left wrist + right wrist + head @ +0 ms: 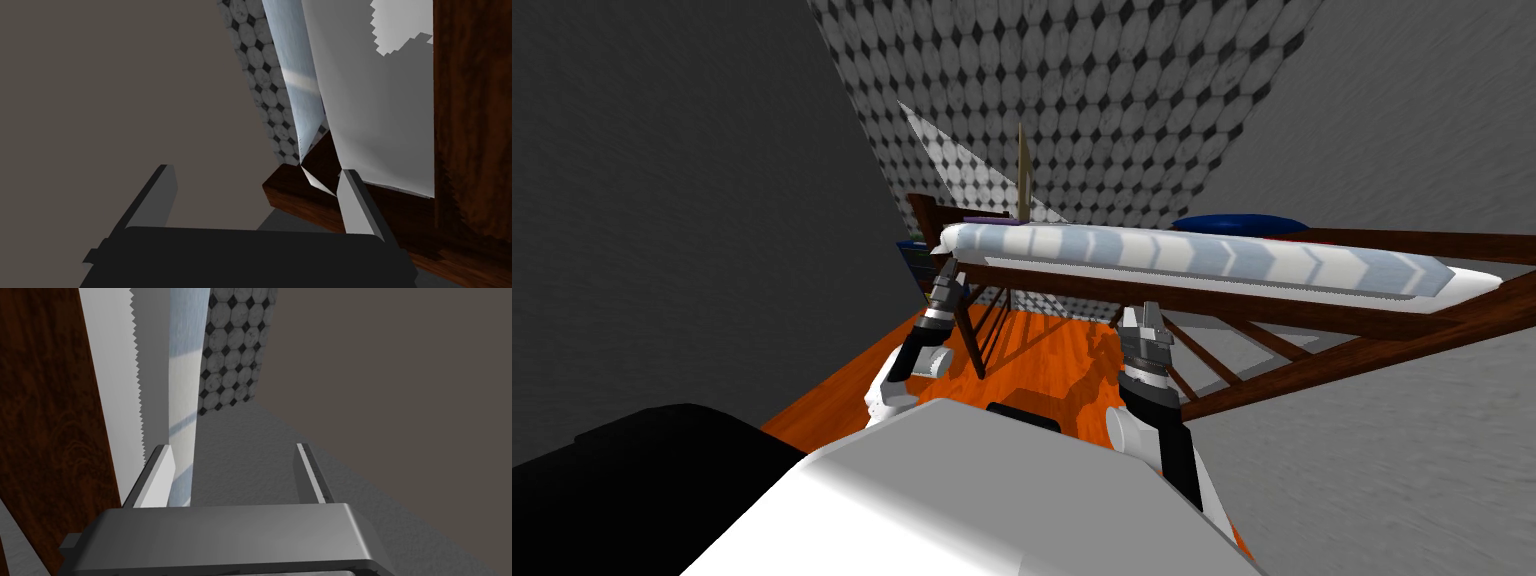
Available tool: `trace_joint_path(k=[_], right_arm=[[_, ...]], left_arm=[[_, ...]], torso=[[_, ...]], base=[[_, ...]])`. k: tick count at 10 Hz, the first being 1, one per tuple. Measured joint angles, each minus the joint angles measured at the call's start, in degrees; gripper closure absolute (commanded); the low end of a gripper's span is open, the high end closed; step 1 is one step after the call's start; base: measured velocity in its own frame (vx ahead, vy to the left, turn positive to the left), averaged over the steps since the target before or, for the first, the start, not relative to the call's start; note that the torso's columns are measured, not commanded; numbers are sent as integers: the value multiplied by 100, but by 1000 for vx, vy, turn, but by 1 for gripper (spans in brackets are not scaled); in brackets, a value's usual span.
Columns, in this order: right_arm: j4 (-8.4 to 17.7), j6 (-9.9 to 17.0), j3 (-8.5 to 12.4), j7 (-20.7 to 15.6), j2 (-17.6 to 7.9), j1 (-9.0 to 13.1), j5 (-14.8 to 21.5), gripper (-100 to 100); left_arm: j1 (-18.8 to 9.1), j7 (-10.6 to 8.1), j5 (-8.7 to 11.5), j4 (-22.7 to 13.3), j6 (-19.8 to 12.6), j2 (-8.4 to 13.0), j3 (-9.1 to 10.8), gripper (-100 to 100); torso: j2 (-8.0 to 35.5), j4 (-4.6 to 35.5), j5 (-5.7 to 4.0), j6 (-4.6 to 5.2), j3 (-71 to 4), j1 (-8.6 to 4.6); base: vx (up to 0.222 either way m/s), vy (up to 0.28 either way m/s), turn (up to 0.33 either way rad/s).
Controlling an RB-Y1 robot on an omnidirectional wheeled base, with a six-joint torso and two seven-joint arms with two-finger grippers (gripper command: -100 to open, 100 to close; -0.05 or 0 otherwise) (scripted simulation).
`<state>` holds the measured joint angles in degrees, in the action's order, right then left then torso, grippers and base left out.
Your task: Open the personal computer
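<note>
- Facing the long side of a dark wooden bed [1272, 303], whose mattress [1212, 262] has a pale blue and white cover.
- At the bed's near corner, just under the mattress edge, is the left gripper [949, 283]. Its fingers [356, 200] are spread with nothing between them.
- Further along the bed's side rail is the right gripper [1144, 322], its fingers [159, 475] also spread and empty.
- On the bed's far corner by the headboard lies a thin purple slab [990, 218], with a tan sliver [1022, 170] upright beside it. I cannot tell whether this is the computer.
- On the bed's far side rests a dark blue cushion [1242, 222].
</note>
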<state>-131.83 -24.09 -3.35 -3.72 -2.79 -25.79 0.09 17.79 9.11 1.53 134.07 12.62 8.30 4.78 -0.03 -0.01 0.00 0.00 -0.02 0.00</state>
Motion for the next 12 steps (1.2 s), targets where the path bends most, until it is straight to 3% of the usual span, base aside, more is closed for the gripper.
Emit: trace_joint_path(k=[12], right_arm=[[0, 0, 0, 0, 0, 0, 0, 0]], left_arm=[[-1915, 683, -554, -319, -1395, 271, 626, -100]], torso=[[3, 2, 0, 1, 3, -2]], base=[[-33, 23, 1]])
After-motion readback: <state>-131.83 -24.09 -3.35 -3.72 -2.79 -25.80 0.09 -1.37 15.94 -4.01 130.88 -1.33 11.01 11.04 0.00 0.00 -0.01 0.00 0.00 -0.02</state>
